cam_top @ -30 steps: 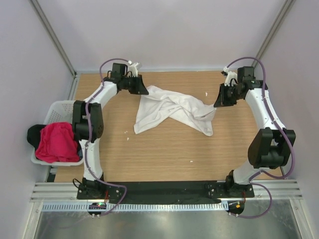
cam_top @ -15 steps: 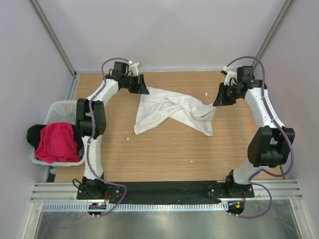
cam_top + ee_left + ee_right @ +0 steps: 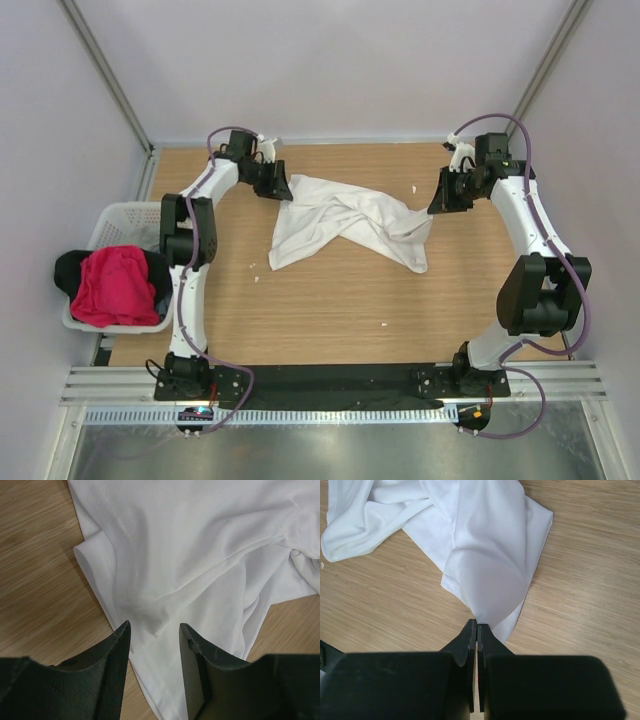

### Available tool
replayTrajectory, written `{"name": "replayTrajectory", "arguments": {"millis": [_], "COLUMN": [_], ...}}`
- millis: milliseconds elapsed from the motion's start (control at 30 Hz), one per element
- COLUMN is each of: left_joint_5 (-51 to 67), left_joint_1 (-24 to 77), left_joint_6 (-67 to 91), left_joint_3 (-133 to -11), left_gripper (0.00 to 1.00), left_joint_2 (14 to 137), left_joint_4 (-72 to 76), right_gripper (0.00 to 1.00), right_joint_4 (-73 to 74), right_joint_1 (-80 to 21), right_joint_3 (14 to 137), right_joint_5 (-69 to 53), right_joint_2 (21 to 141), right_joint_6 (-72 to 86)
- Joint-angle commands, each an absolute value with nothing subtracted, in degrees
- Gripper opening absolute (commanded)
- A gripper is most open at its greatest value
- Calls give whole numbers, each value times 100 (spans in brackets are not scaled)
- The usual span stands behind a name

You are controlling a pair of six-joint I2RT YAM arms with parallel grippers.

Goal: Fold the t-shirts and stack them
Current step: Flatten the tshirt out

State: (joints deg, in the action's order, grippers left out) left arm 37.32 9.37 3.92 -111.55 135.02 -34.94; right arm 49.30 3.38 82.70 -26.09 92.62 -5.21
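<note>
A crumpled white t-shirt (image 3: 340,220) lies spread on the wooden table (image 3: 330,300). My left gripper (image 3: 280,188) hovers over its far left corner, jaws open, with the cloth (image 3: 200,545) lying loose below and between the fingertips (image 3: 154,627). At the shirt's right edge my right gripper (image 3: 440,205) is shut on a pinch of the fabric (image 3: 490,555), which rises in a cone into the closed tips (image 3: 477,625). A pink-red t-shirt (image 3: 115,285) and a black one (image 3: 68,270) sit in the basket.
A white lattice basket (image 3: 112,222) stands off the table's left edge. Small white specks (image 3: 383,324) dot the wood. Grey walls close in on the far side and both flanks; the arm bases sit on a black rail (image 3: 330,380) at the near edge.
My left gripper has opened wider and come down over the shirt's corner. The right gripper has stayed shut on the cloth.
</note>
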Motion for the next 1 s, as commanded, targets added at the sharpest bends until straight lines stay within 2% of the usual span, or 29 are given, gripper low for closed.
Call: {"name": "replayTrajectory", "arguments": {"millis": [0,500,600,733,900,967], "left_joint_5": [3771,3647,3647,3674,3656,3621], "left_joint_1": [914,1107,1125,1108,1099,1099], "left_joint_6": [290,88,105,62,44,26], "left_joint_3": [-11417,-12164,-12094,-12015,-11901,-11892], "left_gripper": [45,44,40,24,20,16], "left_joint_2": [13509,14071,14010,13869,13641,13597], "left_joint_4": [-3507,-3454,-3454,-3507,-3542,-3559], "right_gripper": [1,1,1,1,1,1], "right_joint_4": [4790,4755,4737,4720,4702,4702], "right_joint_1": [308,308,308,308,308,308], "right_joint_3": [8367,8385,8350,8306,8306,8323], "right_joint_5": [-2601,-2566,-2566,-2566,-2584,-2593], "right_joint_2": [9158,9272,9237,9220,9220,9246], "right_joint_6": [-527,-545,-545,-545,-545,-554]}}
